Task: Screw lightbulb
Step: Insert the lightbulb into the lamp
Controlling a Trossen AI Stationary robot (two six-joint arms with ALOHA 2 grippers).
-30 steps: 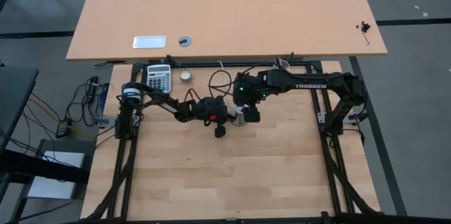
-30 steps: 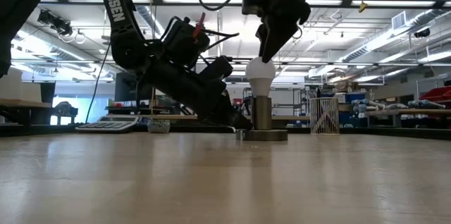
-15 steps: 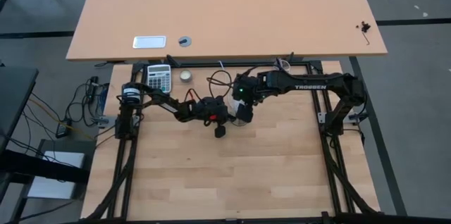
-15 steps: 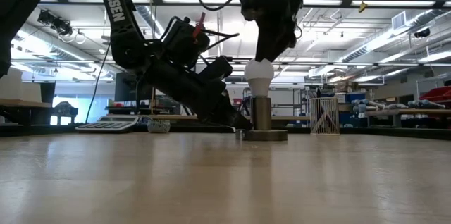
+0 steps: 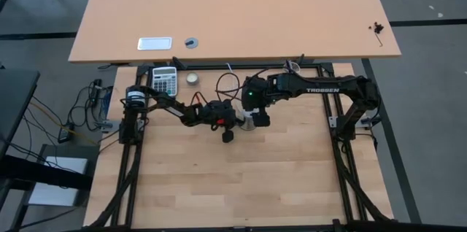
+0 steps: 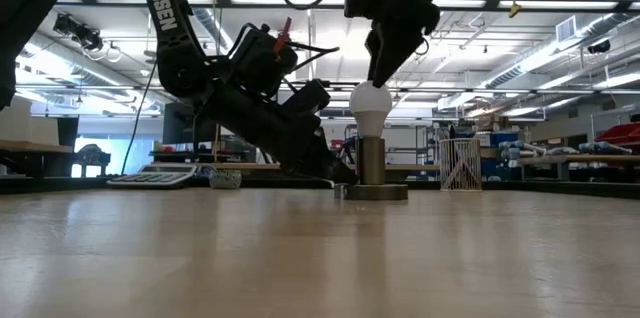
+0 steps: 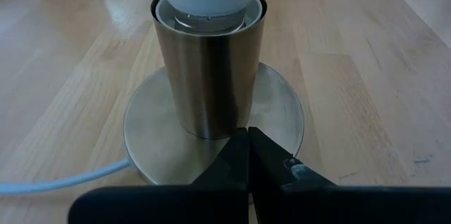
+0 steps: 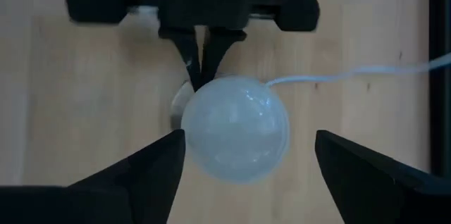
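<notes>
The white lightbulb stands upright with its narrow end in the metal socket, which sits on its round base disc on the wooden table. My right gripper hangs open right above the globe, pointing steeply down. One finger stands on each side of the globe, and I see no touch. My left gripper is shut, low at the foot of the socket on its left side. My left gripper has its shut fingertips on the socket's flat base disc, close to the foot of the metal cylinder. The fingers slant down from the table's left side. The disc lies flat on the table.
A thin white cord runs from the socket base toward the far edge. A calculator and a small round tin lie at the far left. A large desk stands beyond the table. The near half is bare wood.
My right gripper has swung a little to one side over the bulb's top and come back, staying at the same height. The bulb has stayed upright in the socket.
</notes>
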